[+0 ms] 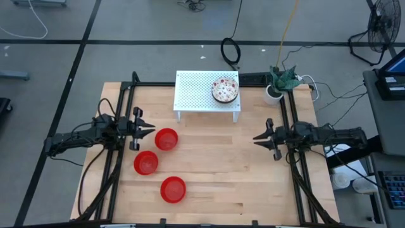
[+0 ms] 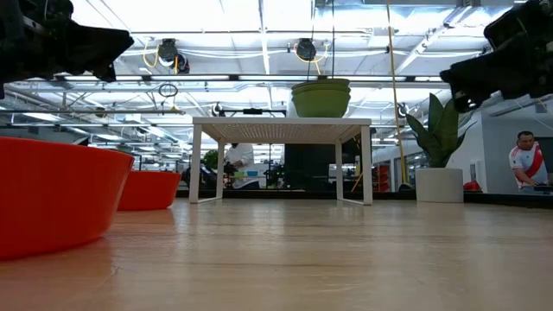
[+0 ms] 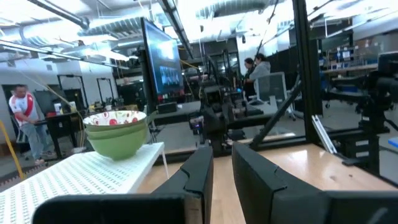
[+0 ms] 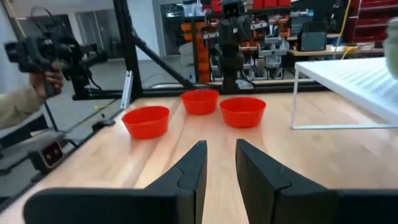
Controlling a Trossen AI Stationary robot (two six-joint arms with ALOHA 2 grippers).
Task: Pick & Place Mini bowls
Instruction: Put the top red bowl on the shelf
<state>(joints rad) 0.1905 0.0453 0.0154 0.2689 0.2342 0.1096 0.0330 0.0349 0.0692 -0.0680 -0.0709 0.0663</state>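
- High view: three plain glossy red round mini bowls are seen on the left half of the light wooden table, one nearest the left gripper, one a little closer to the front-left, and one further toward the front edge; they lie near one another but apart.
- A stack of patterned bowls, white with red speckled flowers inside, is set on the right part of a small white perforated stand at the back middle of the table.
- In the left wrist view the stack is shown with a green outside, and at least two nested bowls can be told.
- A white cup holding a green plant stands just to the right of the stand, at the table's back edge.
- The left gripper is held above the table's left side, just beside the nearest red bowl; its fingers are seen slightly parted, with nothing between them.
- The right gripper is held over the right side, well apart from every bowl; its fingers are likewise a little apart and empty.
- A person in a white and red shirt is seen in the room behind.
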